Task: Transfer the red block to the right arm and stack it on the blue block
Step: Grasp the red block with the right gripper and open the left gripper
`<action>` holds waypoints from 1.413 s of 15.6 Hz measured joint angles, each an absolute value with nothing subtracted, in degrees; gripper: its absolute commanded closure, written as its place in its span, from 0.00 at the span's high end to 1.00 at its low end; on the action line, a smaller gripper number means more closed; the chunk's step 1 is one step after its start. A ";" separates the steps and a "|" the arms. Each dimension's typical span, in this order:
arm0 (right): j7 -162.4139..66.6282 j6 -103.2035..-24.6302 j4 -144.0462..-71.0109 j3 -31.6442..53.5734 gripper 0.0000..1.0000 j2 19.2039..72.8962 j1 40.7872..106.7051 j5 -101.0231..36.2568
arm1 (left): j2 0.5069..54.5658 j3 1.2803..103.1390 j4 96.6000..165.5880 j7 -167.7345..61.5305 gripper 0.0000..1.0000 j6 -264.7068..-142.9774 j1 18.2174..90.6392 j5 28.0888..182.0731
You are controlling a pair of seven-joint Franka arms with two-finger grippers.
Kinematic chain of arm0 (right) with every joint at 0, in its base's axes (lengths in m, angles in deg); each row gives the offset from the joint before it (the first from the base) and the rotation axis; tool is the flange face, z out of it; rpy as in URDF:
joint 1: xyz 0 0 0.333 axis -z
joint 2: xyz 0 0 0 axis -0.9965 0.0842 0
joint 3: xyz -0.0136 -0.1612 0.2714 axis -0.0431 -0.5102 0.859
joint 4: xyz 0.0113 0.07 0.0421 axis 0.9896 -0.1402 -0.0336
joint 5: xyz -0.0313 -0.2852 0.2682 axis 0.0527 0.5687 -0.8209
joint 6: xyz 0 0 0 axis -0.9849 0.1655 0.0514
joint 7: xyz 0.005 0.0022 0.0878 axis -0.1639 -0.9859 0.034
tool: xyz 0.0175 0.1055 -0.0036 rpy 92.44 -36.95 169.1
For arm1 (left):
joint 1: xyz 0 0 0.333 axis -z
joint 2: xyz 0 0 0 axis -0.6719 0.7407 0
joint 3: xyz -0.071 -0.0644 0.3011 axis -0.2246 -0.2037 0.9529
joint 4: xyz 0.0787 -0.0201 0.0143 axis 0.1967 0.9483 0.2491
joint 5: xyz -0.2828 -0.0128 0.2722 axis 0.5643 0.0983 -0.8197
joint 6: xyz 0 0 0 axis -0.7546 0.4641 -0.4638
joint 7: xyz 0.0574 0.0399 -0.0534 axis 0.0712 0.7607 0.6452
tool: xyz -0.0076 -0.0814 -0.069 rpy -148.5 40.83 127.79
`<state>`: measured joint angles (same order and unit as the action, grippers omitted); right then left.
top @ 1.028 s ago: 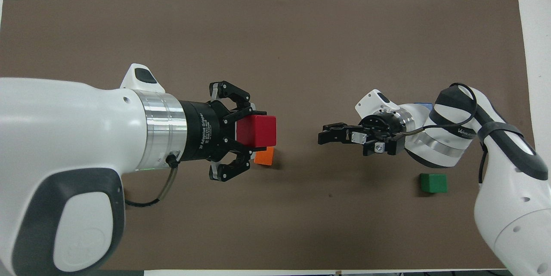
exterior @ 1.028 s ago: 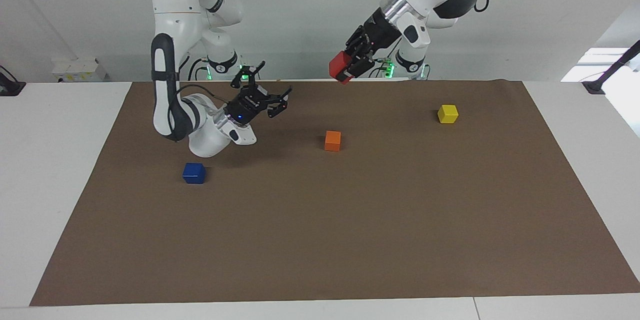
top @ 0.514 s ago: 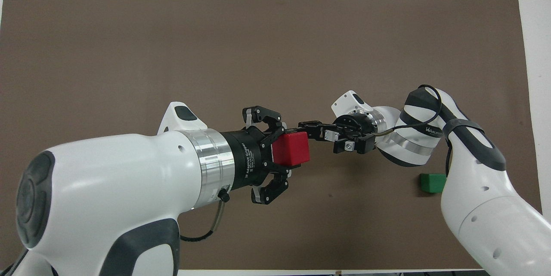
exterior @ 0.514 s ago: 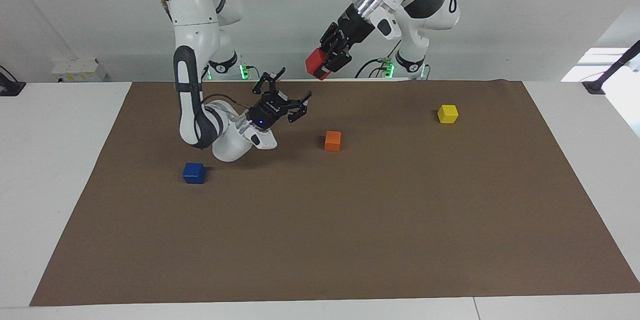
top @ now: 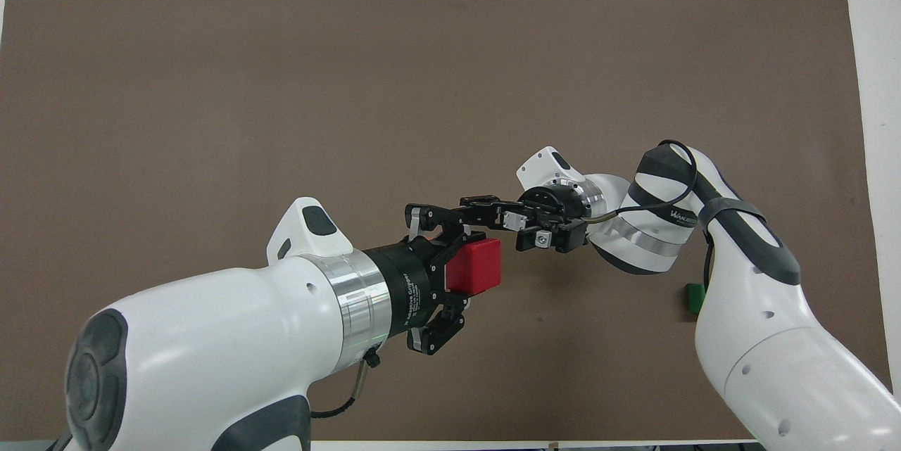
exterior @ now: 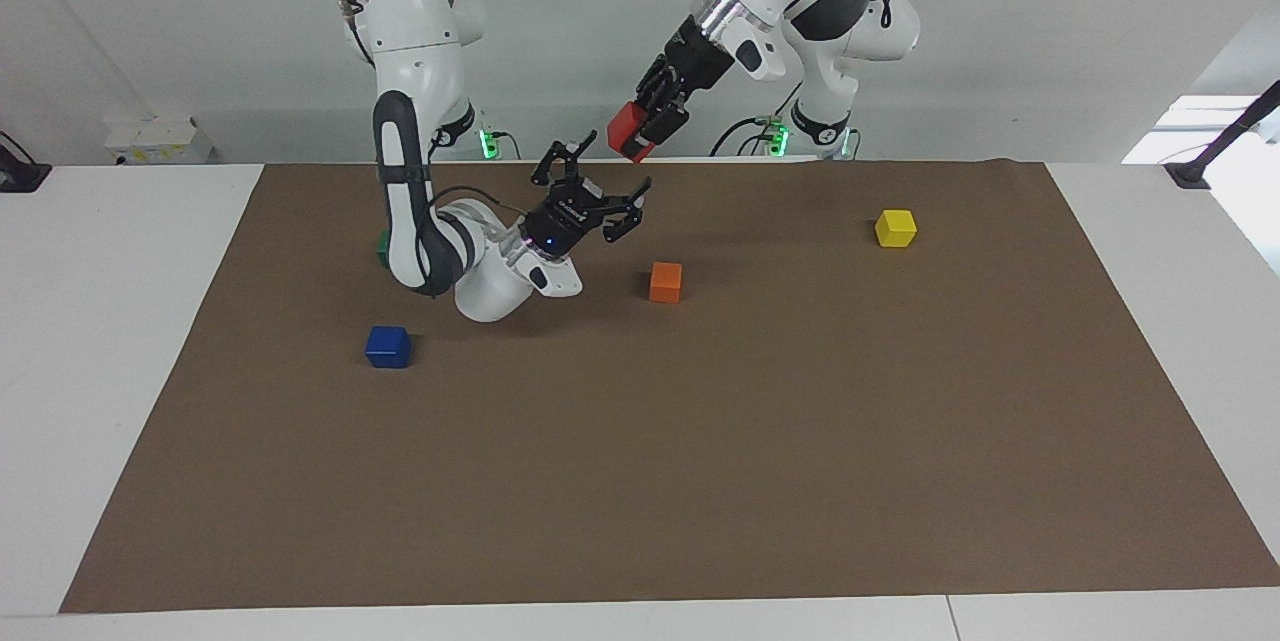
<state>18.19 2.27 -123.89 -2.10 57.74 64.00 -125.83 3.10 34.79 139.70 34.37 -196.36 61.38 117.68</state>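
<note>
My left gripper (exterior: 634, 132) is shut on the red block (exterior: 626, 133) and holds it high in the air over the robots' side of the mat; the block also shows in the overhead view (top: 476, 267), in the left gripper (top: 466, 269). My right gripper (exterior: 598, 189), with a blue light at its base, is open and tilted up toward the red block, just below it and apart from it. It also shows in the overhead view (top: 440, 214). The blue block (exterior: 388, 346) sits on the mat toward the right arm's end, hidden under the right arm in the overhead view.
A brown mat (exterior: 700, 471) covers the table. An orange block (exterior: 665, 282) lies near the middle, a yellow block (exterior: 895, 228) toward the left arm's end. A green block (exterior: 382, 243) shows partly past the right arm, also in the overhead view (top: 695, 297).
The left gripper has carried the red block toward the right arm's end and slightly lower. The right gripper has moved toward the red block, closing the gap between them.
</note>
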 measured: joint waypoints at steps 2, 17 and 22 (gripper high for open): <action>19.72 1.33 -123.90 -2.08 1.00 57.76 62.99 -125.83 | 3.10 34.87 139.70 34.04 0.00 -196.61 61.38 117.68; 19.87 1.77 -124.17 -0.09 0.00 58.10 61.44 -127.41 | 2.83 35.85 140.96 31.88 0.00 -196.79 60.69 117.68; 19.86 1.36 -124.16 0.20 0.00 58.10 61.28 -127.44 | 2.75 35.85 140.93 32.38 1.00 -197.07 60.48 117.68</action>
